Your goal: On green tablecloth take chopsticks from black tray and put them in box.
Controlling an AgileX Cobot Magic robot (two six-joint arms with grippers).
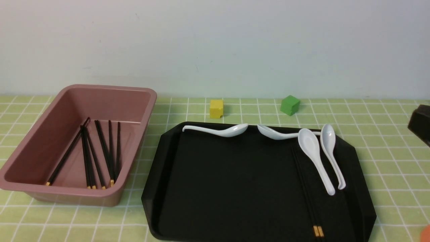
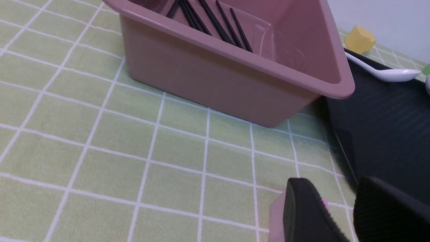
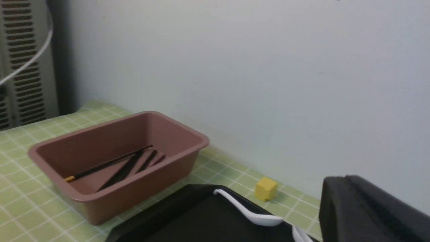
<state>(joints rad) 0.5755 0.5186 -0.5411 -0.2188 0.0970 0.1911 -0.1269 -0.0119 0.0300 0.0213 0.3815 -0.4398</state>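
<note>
On the green tablecloth the black tray holds a pair of chopsticks lying lengthwise near its right side, gold bands toward me. The pink box stands left of the tray with several chopsticks lying in it. My right gripper hangs at the far right edge, off the tray; in the right wrist view its fingers are pressed together with nothing between them. My left gripper is open and empty, low over the cloth by the tray's near left corner, in front of the box. It is out of the front view.
Several white spoons lie on the tray's far and right parts, two right beside the chopsticks. A yellow cube and a green cube sit behind the tray. An orange object shows at the bottom right corner.
</note>
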